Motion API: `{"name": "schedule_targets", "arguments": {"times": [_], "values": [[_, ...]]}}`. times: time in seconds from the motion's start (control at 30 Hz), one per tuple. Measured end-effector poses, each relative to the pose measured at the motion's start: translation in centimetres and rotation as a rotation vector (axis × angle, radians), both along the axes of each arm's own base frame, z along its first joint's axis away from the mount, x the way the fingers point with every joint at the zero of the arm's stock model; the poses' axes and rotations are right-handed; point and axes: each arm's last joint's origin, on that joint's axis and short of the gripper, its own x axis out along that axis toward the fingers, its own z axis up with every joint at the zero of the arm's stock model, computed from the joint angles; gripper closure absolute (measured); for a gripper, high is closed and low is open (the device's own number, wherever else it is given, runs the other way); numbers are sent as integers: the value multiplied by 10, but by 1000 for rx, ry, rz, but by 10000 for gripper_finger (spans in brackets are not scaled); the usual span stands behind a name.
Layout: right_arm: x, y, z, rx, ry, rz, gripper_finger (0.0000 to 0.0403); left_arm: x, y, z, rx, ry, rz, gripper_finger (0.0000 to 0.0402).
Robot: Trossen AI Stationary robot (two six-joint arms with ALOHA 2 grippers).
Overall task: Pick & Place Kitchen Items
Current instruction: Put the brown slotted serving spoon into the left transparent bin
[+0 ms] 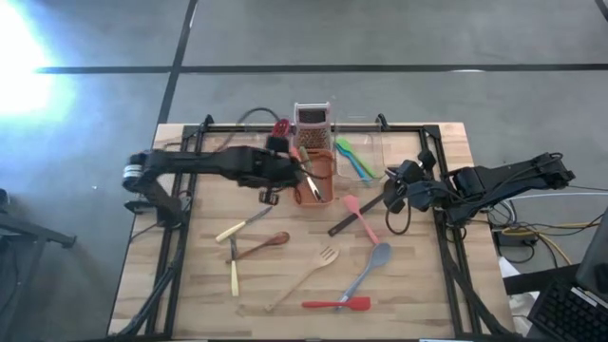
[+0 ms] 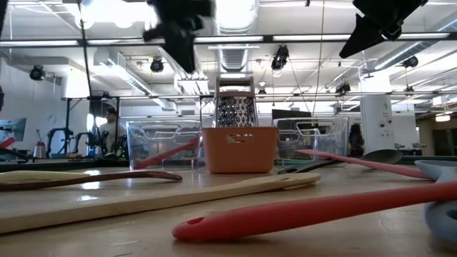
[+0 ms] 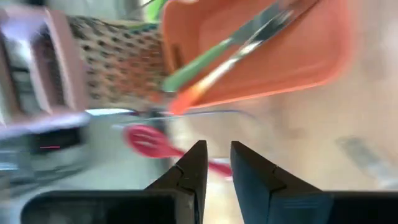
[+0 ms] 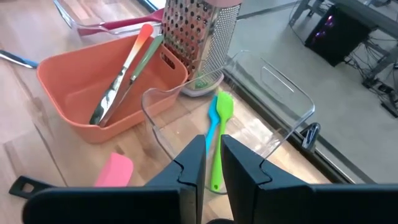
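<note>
Left gripper (image 3: 217, 152): just left of the orange tub (image 1: 321, 179), fingers drawn almost together with only a slit between, nothing in them. Two knives lie slanted inside that tub, handles over the rim.

Risks, left to right:
- The left arm reaches across the table's back left. If it drops low while swinging forward, it may sweep the yellow-handled knife (image 1: 243, 225) or the wooden spoon (image 1: 266, 244) along the boards
- The left fingers are so nearly closed that they would have to part before any pick; descending like this would just push a utensil
- A knock from the left gripper could shove the orange tub or tip the grater (image 1: 312, 120) just behind it
- The pink spatula (image 1: 359, 216) crosses a black-handled utensil (image 1: 344, 224); gripping one probably drags the other

Right gripper (image 4: 213, 144): hovering at the table's right, near the clear tub (image 4: 292, 93), fingers likewise nearly together and empty. That tub's thin wall stands between it and the green spatula (image 4: 221, 134) and blue utensil (image 4: 211, 127) lying inside.

Others loose on the front boards: second yellow knife (image 1: 234, 268), wooden fork (image 1: 310, 275), red spatula (image 1: 338, 304), grey-blue spoon (image 1: 369, 269). All are well apart from both grippers, with nothing standing over them
</note>
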Motion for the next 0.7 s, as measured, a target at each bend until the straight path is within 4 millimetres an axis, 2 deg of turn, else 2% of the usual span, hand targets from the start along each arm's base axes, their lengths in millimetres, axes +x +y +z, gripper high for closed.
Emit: {"name": "schedule_targets", "arguments": {"times": [0.17, 0.33, 0.53, 0.7], "values": [[0, 0, 0, 22, -19, -16, 360, -37, -17, 18, -234, -170, 98, 328], [0, 0, 0, 29, -27, -22, 360, -72, -35, 14, -334, -251, 197, 328], [0, 0, 0, 37, -36, -29, 360, -107, -47, -11, -476, -243, 350, 328], [0, 0, 0, 67, -68, -56, 360, -131, -50, -45, -594, -124, 426, 325]]}}
